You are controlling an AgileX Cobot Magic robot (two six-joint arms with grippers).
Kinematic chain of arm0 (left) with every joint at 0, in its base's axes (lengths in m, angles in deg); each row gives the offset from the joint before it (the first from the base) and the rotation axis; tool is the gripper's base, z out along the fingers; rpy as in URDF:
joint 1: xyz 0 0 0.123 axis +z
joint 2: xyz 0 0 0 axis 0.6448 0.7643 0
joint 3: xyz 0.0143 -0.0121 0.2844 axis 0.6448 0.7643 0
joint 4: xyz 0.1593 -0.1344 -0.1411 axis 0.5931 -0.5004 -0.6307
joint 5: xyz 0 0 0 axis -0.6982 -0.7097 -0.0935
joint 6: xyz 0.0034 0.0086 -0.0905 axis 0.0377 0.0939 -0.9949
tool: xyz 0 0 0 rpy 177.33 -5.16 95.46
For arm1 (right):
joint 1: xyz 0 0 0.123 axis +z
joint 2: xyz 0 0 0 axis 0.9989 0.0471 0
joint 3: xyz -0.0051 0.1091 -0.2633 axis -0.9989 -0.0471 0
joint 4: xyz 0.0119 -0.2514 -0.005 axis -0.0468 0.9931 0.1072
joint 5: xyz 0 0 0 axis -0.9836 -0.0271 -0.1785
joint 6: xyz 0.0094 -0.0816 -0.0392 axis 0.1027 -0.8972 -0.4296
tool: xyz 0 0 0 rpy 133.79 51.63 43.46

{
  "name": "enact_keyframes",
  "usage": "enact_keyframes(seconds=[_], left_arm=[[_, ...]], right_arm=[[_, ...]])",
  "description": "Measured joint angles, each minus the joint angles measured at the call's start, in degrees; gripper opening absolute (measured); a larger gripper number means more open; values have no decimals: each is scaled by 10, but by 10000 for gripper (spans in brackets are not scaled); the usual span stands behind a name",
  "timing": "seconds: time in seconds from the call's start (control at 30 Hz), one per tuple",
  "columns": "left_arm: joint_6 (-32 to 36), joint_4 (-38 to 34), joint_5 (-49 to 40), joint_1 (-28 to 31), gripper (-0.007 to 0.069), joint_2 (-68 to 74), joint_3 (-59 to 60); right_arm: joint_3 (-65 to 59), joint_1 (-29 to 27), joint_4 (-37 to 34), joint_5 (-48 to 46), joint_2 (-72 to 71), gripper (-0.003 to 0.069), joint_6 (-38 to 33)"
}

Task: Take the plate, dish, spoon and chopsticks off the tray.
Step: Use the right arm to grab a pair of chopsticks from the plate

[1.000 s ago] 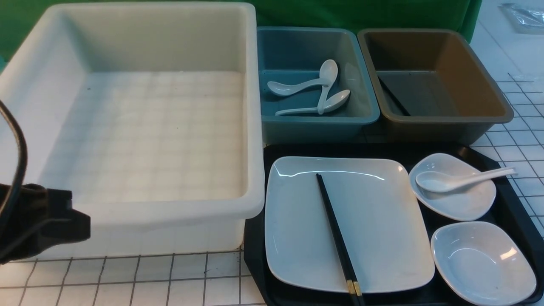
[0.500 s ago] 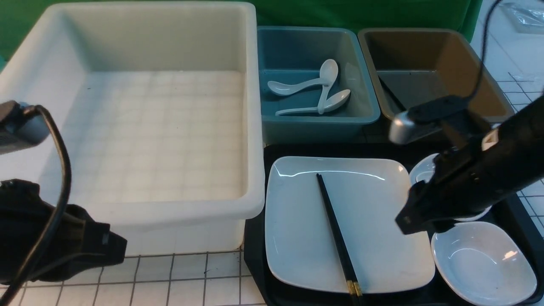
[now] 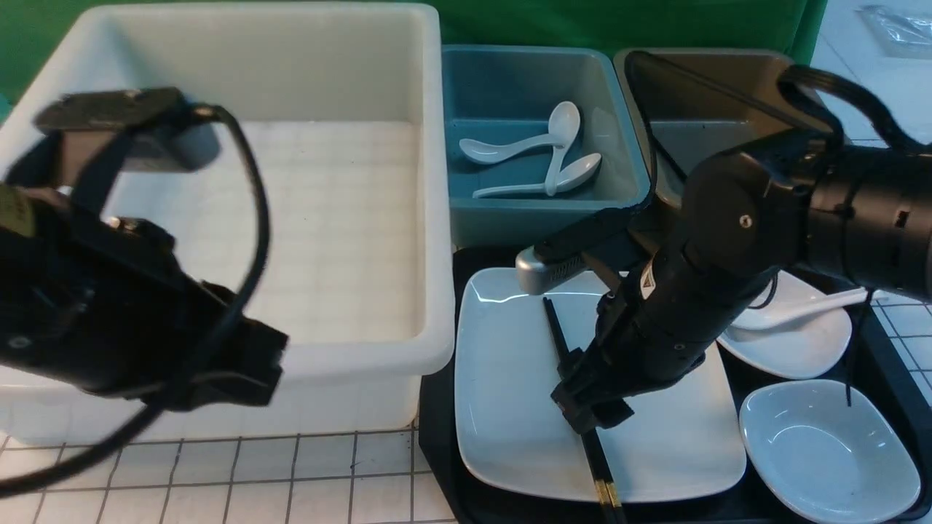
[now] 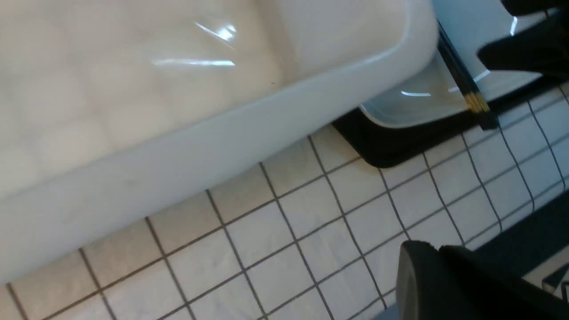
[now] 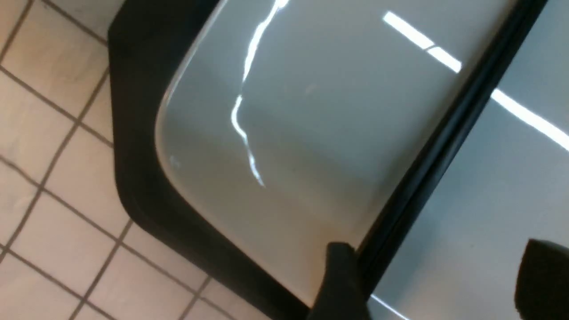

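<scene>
The black tray (image 3: 435, 444) lies flat at the near right, a low-rimmed slab with clipped corners. The plate (image 3: 510, 407), large, square, glossy white with rounded corners, fills the tray's left part. The chopsticks (image 3: 600, 473), thin and black, lie together across the plate, running from its far middle to its near edge. Their gold-banded thick ends stick out over the plate's near rim, and their middle is hidden. On the tray's right part sit two small white rounded dishes, the far dish (image 3: 801, 349) and the near dish (image 3: 823, 444), which is empty. The white spoon (image 3: 823, 304) rests in the far dish, handle pointing right past its rim and bowl hidden.
</scene>
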Motion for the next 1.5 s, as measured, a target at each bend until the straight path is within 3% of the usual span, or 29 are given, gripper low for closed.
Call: enact_keyframes(seconds=[0.27, 0.6, 0.83, 1.3, 1.37, 1.4, 1.5], left_arm=[[4, 0, 30, -98, -19, 85, -32], [20, -4, -5, -134, -19, 169, -111], [67, -12, -5, -171, -19, 187, -118], [77, 2, -1, -172, -19, 187, -118], [77, 2, -5, -172, -19, 187, -118], [77, 3, -5, -172, -19, 187, -118], [77, 3, -6, -172, -19, 187, -118]], right_arm=[[2, 0, 2, 11, 35, 541, 12], [2, 0, 4, 31, 49, 541, 12], [2, 0, 4, 45, 49, 541, 12], [3, 0, 5, 57, 89, 531, 19], [3, 0, 8, 57, 92, 486, 19], [3, 0, 8, 57, 92, 386, 15], [5, 0, 8, 55, 92, 202, 12]])
